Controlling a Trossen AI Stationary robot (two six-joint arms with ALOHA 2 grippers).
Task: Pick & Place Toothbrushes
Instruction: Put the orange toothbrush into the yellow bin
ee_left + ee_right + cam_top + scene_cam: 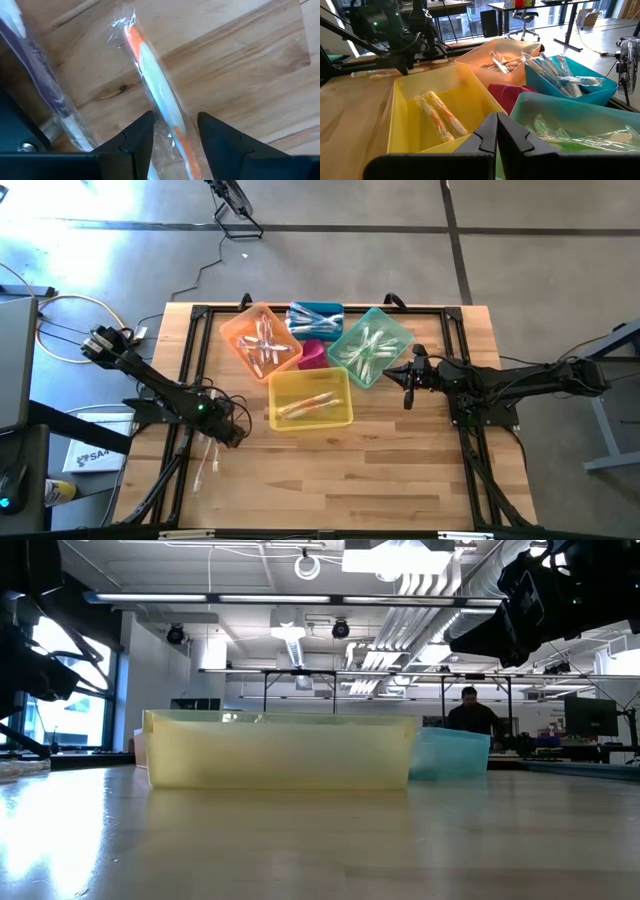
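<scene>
The left gripper stood open astride an orange-and-white toothbrush lying on the table, left of the yellow bin. It looked light, stiff, and slippery in its crinkly wrapper; mid-handle seemed the best hold. The right gripper waited, clenched empty, over the bins.

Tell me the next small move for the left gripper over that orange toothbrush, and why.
Probably close the fingers. The left gripper sits low over the table, open, its fingers on either side of the wrapped orange-accented toothbrush, which lies flat on the wood. Nothing looks gripped yet. The right gripper waits shut by the bins.
</scene>
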